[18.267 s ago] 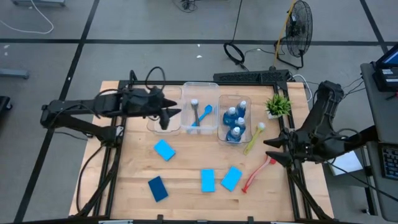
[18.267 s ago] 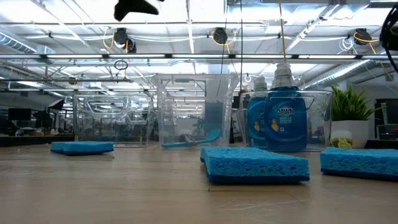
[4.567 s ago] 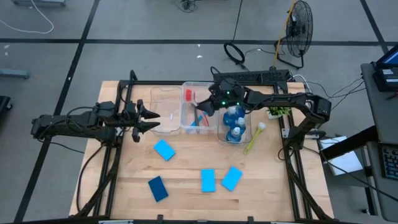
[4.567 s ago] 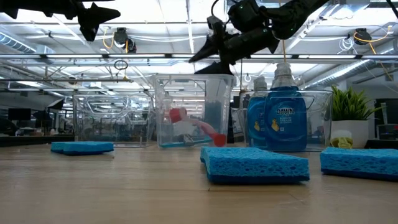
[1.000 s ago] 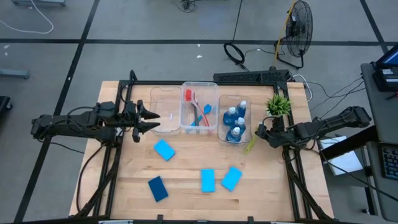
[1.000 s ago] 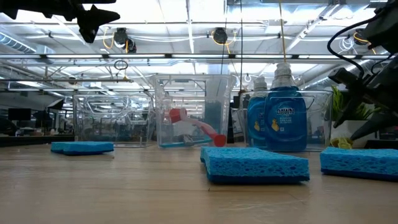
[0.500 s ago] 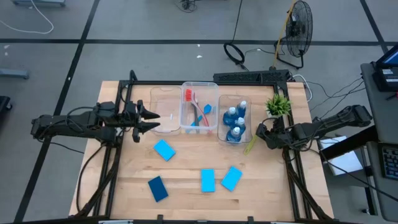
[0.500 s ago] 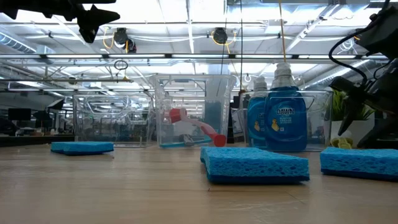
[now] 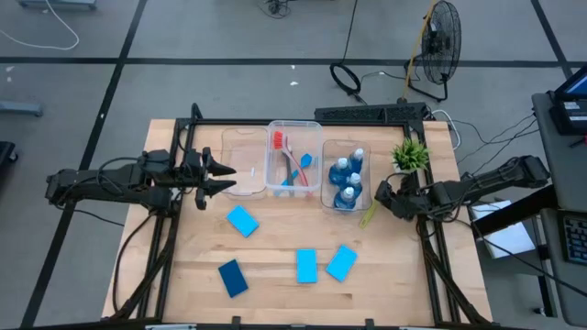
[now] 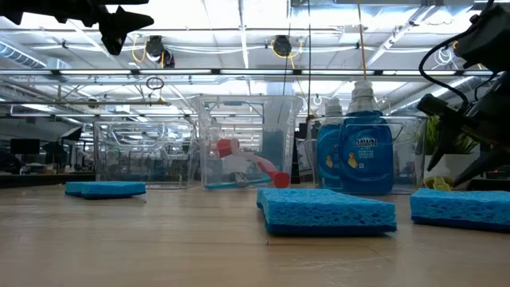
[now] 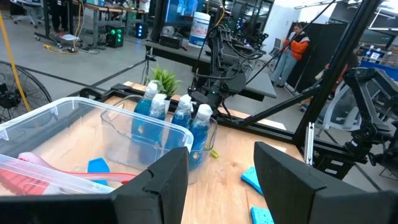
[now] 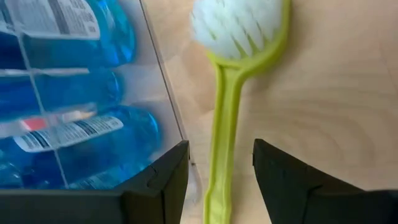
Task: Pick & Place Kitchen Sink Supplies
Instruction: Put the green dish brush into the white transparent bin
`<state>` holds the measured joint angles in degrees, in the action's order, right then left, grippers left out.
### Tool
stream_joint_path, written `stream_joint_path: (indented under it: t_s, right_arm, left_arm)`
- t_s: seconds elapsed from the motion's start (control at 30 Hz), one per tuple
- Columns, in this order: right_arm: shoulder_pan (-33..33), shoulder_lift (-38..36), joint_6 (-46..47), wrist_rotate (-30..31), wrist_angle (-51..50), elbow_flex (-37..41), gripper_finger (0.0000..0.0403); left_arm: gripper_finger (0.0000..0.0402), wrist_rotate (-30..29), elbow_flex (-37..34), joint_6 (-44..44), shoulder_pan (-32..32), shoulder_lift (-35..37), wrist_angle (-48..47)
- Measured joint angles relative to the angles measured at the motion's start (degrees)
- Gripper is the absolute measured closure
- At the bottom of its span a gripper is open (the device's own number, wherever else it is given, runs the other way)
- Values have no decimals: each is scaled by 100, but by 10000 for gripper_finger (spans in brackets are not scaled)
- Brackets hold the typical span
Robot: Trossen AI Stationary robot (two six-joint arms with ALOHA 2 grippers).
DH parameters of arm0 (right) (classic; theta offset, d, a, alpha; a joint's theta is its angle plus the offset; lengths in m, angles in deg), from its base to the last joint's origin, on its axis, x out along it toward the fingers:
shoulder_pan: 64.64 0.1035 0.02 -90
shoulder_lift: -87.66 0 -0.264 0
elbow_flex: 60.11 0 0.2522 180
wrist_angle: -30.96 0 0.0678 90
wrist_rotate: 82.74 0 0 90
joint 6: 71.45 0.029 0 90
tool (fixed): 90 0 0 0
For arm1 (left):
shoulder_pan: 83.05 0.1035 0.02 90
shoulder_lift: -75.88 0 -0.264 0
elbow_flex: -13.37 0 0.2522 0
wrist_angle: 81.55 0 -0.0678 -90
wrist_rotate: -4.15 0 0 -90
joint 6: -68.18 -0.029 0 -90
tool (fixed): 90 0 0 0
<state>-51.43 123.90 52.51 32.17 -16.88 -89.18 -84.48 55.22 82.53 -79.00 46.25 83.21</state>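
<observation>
Slim yellow-green plastic brush [image 12: 226, 93] with a white bristle head lies flat on the wooden surface [image 9: 275, 247], just beside the clear plastic bin [image 9: 347, 203] holding four blue bottles [image 9: 346, 179]. Right end effector [image 9: 383, 195] is low over the brush, fingers parted astride its handle, not clenched. Left end effector [image 9: 226, 177] hovers, fingers apart, grasping nothing, beside the empty clear bin [image 9: 245, 165].

Two slim black jointed arms [image 9: 101, 181] with looping black cables, each ending in blunt, matte dark jaws.
</observation>
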Motion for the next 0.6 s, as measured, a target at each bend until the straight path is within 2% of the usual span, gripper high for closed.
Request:
stream_joint_path:
  t_s: [0.1,0.23,0.43,0.6]
  right_arm:
    - [-15,-6,-9,-252,3,-8,239]
    - [-13,-8,-48,-119,-174,-232,239]
    - [-17,-4,137,-94,-1415,-863,239]
    - [-136,163,307,-156,-1772,-1120,239]
  left_arm:
    - [215,0,0,0,-1,2,0]
    - [215,-1,0,0,1,0,-2]
    - [215,-2,0,-53,1,0,-2]
    - [215,-4,0,-113,1,0,-2]
